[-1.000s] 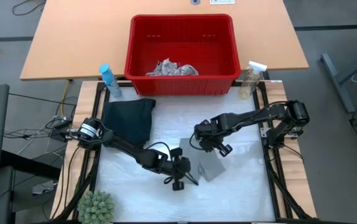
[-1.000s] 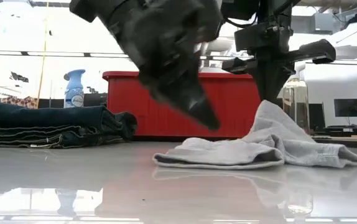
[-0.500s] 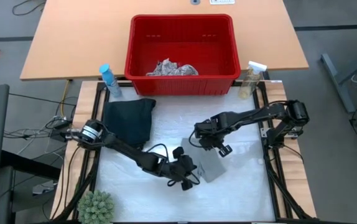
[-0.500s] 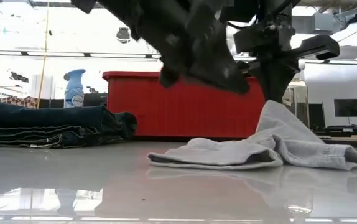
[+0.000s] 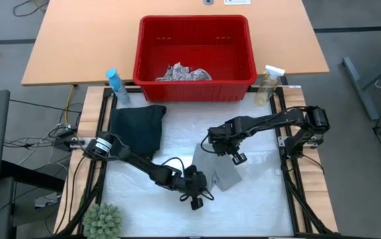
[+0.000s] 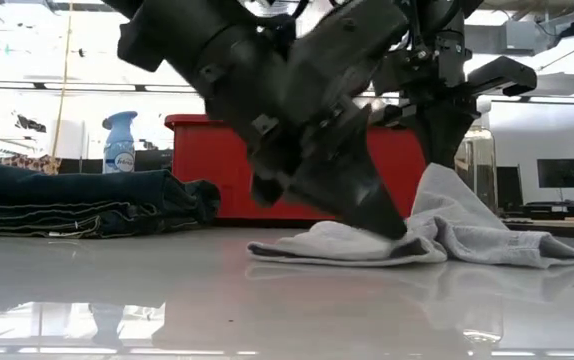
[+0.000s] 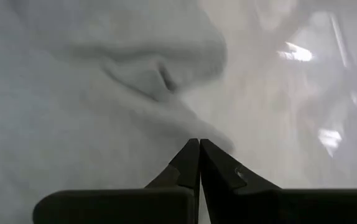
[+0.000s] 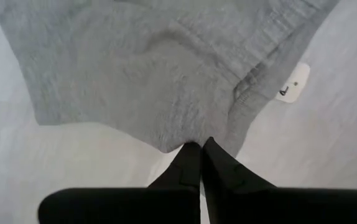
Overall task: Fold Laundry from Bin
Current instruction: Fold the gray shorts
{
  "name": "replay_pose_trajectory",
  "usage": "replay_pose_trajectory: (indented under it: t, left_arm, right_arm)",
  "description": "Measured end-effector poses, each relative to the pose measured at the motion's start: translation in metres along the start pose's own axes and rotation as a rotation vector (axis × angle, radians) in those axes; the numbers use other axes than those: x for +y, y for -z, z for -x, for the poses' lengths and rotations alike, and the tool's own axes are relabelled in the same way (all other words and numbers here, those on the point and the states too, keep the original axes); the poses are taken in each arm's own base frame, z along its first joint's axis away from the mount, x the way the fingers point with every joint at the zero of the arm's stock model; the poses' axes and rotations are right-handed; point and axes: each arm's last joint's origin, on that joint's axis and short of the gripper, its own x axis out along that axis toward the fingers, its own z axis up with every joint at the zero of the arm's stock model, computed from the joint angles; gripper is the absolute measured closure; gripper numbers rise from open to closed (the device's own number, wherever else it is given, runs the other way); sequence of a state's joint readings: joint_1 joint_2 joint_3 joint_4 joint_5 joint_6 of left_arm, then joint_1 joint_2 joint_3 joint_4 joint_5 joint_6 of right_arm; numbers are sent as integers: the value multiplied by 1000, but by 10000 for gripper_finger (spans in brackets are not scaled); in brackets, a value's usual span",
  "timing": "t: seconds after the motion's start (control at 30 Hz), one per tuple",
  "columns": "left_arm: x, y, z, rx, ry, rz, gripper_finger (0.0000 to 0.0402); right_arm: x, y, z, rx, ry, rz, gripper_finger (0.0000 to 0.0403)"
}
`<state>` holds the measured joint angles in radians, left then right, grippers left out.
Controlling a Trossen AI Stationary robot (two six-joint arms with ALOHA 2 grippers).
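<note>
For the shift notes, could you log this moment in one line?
left claw: shut, at grey cloth | right claw: shut on grey cloth, lifting edge

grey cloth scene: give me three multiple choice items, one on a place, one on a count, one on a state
1. Where is the leaf-print cloth?
A. in the red bin
B. on the folded trousers
C. under the plant

2. How many spray bottles stand beside the bin?
A. none
B. two
C. four

3. What is the right gripper doing?
A. open above the bin
B. shut on the grey cloth
C. holding a bottle

Answers: 1 A, it lies crumpled inside the bin. 2 B, a blue one and a clear one. 3 B, a pinched fold rises to its tips.
</note>
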<state>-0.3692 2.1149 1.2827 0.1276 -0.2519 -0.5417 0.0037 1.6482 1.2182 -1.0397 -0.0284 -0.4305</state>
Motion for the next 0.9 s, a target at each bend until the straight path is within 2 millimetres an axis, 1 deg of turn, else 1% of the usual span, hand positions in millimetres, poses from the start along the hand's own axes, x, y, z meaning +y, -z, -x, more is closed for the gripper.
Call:
replay_pose_trajectory:
  t: [0.1, 0.2, 0.37, 0.47, 0.7, 0.9]
  left_arm:
    - [1, 8, -3, 79, 22, 0, 401]
    - [3, 11, -2, 137, 20, -9, 401]
    - [7, 13, -2, 163, -4, -23, 401]
    - [9, 14, -1, 184, -21, -31, 401]
    - [13, 20, 1, 260, -54, -72, 401]
    - [16, 22, 2, 290, -73, -72, 401]
  right_arm:
    - [0, 0, 0, 2, -1, -17, 376]
    - [0, 0, 0, 3, -4, -38, 376]
    - [5, 1, 0, -9, -96, -110, 376]
    - [12, -1, 0, -7, -140, -143, 376]
    - [29, -7, 0, -6, -187, -94, 376]
    - [28, -6, 0, -8, -196, -101, 376]
